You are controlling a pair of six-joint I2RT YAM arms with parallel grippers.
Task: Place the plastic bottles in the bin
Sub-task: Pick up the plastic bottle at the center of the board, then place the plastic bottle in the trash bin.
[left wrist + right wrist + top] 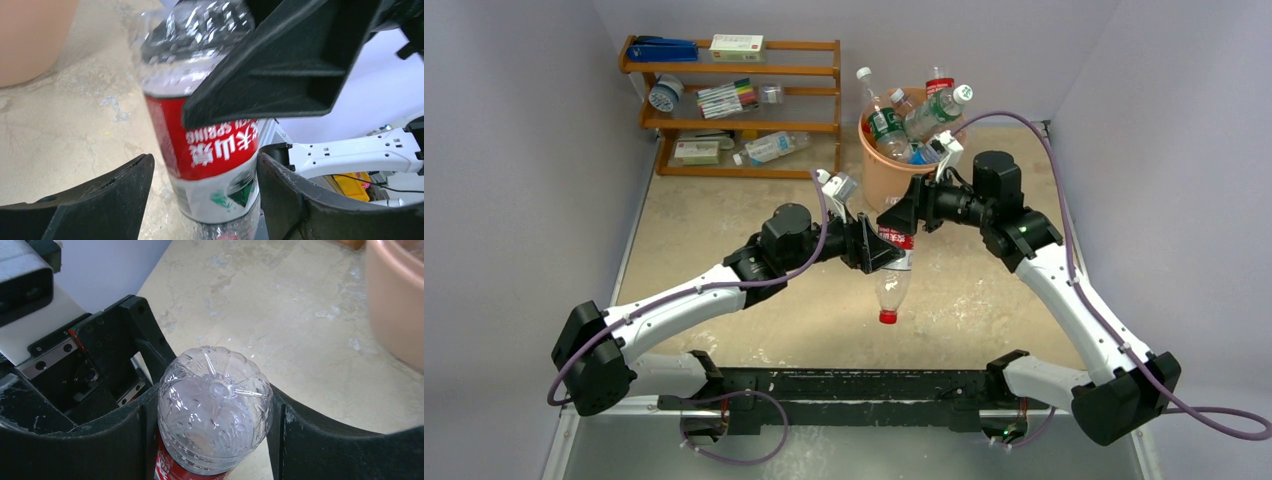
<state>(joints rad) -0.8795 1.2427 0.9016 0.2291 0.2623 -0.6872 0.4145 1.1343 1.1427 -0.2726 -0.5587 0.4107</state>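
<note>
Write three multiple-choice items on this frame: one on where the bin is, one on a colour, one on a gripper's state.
1. The bin stands:
A) right of the wooden shelf
B) left of that shelf
C) on that shelf

2. The cap of the red-labelled bottle is:
A) white
B) blue
C) red

3. The right gripper is:
A) open, clear of everything
B) shut on the red-labelled bottle
C) shut on the bin's rim

Answers:
1 A, the top view shows the bin beside the shelf's right end.
2 C, the bottle's near tip is red.
3 B, both fingers press the bottle's sides in the right wrist view.
</note>
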